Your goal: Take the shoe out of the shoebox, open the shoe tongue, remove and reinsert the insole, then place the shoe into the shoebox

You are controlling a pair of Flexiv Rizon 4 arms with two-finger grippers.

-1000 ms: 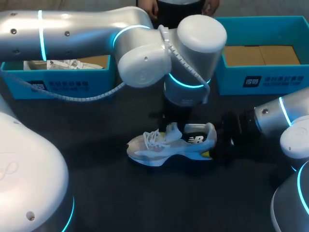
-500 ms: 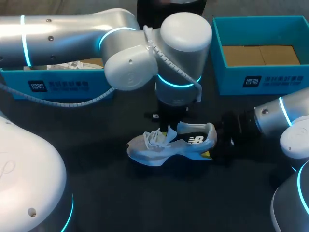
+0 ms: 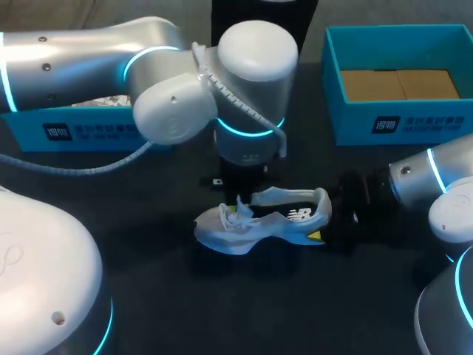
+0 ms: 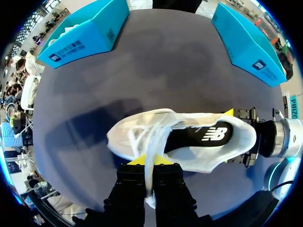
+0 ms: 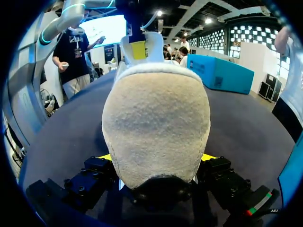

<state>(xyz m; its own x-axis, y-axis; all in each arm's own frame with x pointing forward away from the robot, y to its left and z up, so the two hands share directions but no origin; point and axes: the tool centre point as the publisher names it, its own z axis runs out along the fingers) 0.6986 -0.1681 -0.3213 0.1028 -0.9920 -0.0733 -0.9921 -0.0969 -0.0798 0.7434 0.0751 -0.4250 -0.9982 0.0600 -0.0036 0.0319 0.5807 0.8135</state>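
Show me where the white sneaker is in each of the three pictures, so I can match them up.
Head view: the sneaker stands on its sole in the picture's middle.
Left wrist view: seen from above, just ahead of the left hand.
Right wrist view: only its heel shows, large, held in the right hand.
Shared landmark: the right hand gripping the heel, visible in all three.

A dark grey table (image 3: 222,310) spreads under even light, with soft shadows lying across its top.
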